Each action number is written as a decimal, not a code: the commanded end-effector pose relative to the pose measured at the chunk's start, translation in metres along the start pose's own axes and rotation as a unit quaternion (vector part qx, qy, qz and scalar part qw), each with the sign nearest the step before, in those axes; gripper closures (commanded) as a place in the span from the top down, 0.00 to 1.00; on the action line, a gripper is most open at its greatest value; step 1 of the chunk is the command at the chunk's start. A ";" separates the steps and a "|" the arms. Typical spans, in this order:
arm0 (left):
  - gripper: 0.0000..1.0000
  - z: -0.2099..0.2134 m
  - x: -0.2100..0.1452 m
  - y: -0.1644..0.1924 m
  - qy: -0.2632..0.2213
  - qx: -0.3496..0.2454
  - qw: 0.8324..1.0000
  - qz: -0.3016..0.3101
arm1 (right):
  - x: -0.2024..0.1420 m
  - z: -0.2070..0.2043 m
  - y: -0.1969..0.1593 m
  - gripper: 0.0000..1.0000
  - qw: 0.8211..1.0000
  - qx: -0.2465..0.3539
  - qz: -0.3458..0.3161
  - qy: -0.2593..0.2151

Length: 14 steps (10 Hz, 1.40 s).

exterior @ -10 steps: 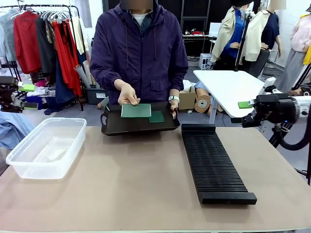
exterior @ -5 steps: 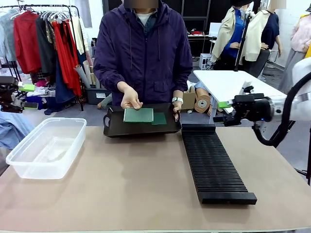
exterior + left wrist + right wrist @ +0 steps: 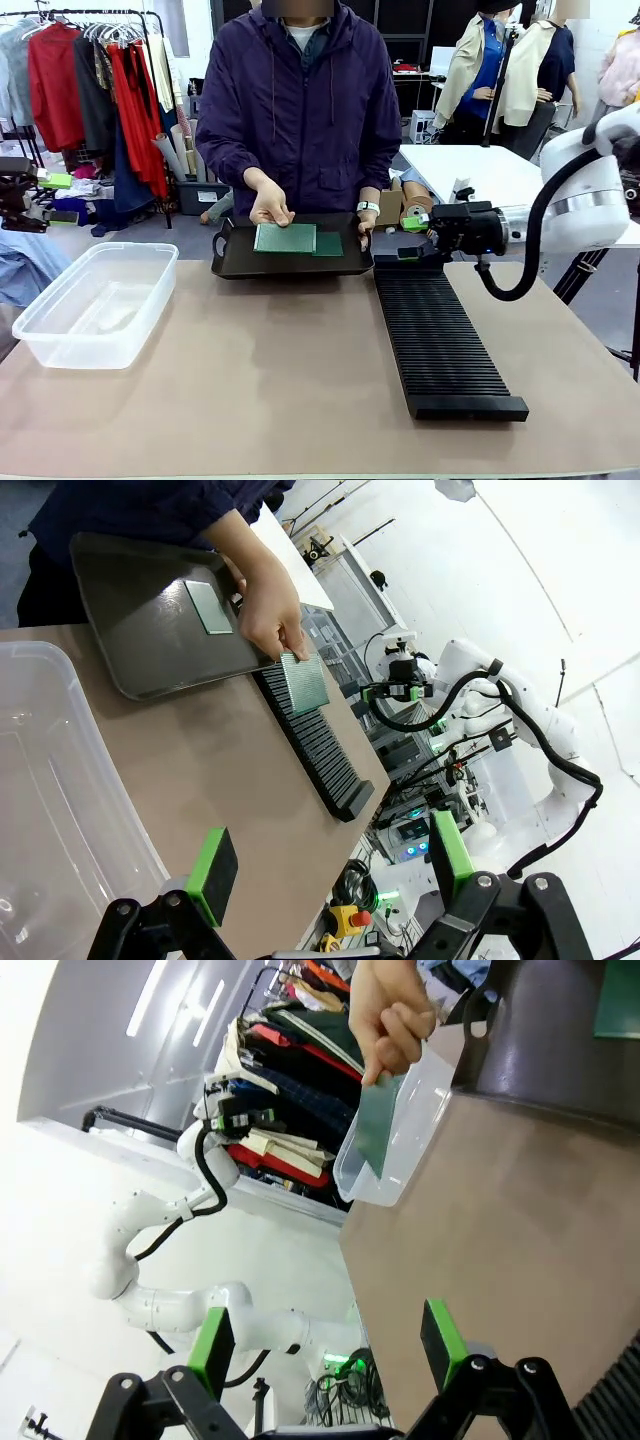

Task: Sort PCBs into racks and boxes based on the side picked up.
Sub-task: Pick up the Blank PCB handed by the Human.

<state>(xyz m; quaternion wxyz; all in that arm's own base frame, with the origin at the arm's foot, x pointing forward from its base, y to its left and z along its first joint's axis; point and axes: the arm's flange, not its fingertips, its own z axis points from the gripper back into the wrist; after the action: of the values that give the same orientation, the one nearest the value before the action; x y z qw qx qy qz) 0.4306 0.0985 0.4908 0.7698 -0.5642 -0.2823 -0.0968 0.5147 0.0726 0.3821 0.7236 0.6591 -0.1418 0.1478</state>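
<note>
At the far left, the left fingers (image 3: pixel 213 873) stand wide apart with nothing between them, high up beyond the clear box (image 3: pixel 95 300), which sits at the surface's left edge. Right of the middle, the black rack (image 3: pixel 440 340) runs from near the front edge back to the far edge. Over the rack's far end we see the right fingers (image 3: pixel 415 225), also apart and holding nothing. At the far edge sits a black tray (image 3: pixel 232 262). One PCB (image 3: pixel 327 244) lies flat in it, and the person's hand (image 3: pixel 268 205) holds a second PCB (image 3: pixel 285 238) by its edge just above the tray. The person's other hand (image 3: pixel 358 215) grips the tray handle nearest the rack.
</note>
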 end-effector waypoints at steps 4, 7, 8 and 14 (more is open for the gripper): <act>1.00 0.001 0.000 -0.002 0.000 -0.004 1.000 0.002 | 0.031 -0.053 -0.024 1.00 0.999 0.010 0.001 -0.034; 1.00 0.001 0.000 -0.002 0.000 -0.004 1.000 0.002 | 0.045 -0.089 -0.035 1.00 0.999 0.034 0.010 -0.022; 1.00 0.001 0.000 -0.002 0.000 -0.004 1.000 0.002 | 0.048 -0.099 -0.037 1.00 0.999 0.034 0.011 -0.021; 1.00 0.001 0.000 -0.002 0.000 -0.004 1.000 0.002 | 0.065 -0.141 -0.056 1.00 0.999 0.008 0.014 -0.036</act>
<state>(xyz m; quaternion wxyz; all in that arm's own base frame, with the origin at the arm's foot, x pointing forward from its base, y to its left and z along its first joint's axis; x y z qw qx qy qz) 0.4306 0.0986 0.4907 0.7699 -0.5642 -0.2822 -0.0968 0.5912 0.1977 0.3452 0.7154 0.6674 -0.1540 0.1379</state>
